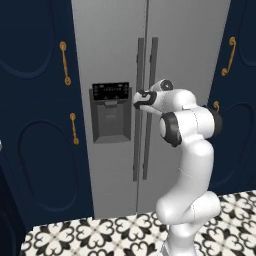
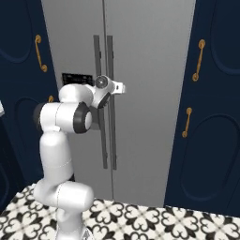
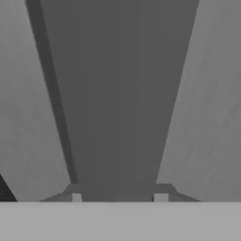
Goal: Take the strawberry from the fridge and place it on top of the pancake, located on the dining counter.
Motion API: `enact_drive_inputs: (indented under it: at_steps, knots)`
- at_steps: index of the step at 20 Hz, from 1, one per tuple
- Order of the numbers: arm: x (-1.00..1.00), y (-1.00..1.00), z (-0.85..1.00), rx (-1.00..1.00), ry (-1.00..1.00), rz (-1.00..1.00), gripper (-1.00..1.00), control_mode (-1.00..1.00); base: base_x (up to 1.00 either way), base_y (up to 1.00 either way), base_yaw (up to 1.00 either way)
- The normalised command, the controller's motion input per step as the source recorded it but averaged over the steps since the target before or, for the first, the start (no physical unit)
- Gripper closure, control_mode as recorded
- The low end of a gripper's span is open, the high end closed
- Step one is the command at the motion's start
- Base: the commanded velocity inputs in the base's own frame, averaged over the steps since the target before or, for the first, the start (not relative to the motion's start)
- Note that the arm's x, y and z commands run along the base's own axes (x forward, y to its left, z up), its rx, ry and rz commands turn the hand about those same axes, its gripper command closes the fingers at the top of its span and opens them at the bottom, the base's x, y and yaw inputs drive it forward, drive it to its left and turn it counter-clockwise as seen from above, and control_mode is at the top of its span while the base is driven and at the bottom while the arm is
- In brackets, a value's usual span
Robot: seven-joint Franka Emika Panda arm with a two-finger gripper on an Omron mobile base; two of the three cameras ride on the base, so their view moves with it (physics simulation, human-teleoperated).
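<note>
Navy cabinets (image 1: 35, 125) flank the closed fridge (image 1: 115, 165), strawberry presumably shut inside and unseen, as the gripper (image 3: 117, 195) clamps its jaws on a dark bar handle (image 3: 117, 94) at the door seam, apparently to pull one door open.

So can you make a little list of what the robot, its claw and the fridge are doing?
Robot: in front of the fridge, arm raised to the handles
Claw: shut on the right door's bar handle
Fridge doors: both closed
Dispenser: on the left door, beside the claw
Around: navy cabinets with gold handles, patterned floor
</note>
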Motion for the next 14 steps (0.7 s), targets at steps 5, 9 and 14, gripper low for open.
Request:
enact_drive_inputs:
  at_steps: [5, 9, 14]
  knots:
    - [-0.29, -0.3, -0.02, 0.01, 0.0, 0.0, 1.0, -1.0, 0.0, 0.0, 0.0]
    - [-1.0, -0.78, 0.0, 0.05, 0.0, 0.0, 1.0, -1.0, 0.0, 0.0, 0.0]
    - [-1.0, -0.82, 0.0, 0.06, 0.0, 0.0, 1.0, -1.0, 0.0, 0.0, 0.0]
